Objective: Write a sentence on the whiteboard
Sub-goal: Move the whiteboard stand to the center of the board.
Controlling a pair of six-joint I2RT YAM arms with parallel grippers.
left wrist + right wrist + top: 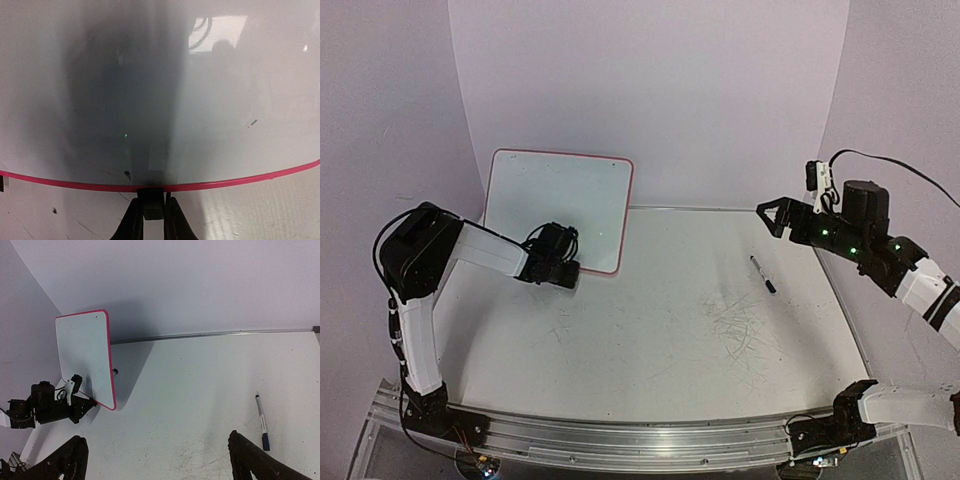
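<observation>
White whiteboard (pixel 555 195) — pink-red edged

A: Whiteboard (pixel 555 205) is looking glossy, smooth, mirroring dark shapes. Frame (pixel 225 181) is reading as shiny pink-red plastic.
B: Desk (pixel 650 300) is looking matt white, scuffed, scratched grey. Rail (pixel 620 437) is looking like brushed metal. Clip foot (pixel 151 200) is showing black, matt.

A rectangular glossy whiteboard (pixel 84 355) with a thin pink-red frame stands on its edge at the far left of the scuffed white tabletop (pixel 190 385). The black left gripper (pixel 89 402) touches its lower edge. A slim white marker pen (pixel 260 421) with a dark blue cap lies near the right edge. The right gripper (pixel 157 437) holds its black fingers (pixel 70 460) spread wide above grey scratches (pixel 200 455).
</observation>
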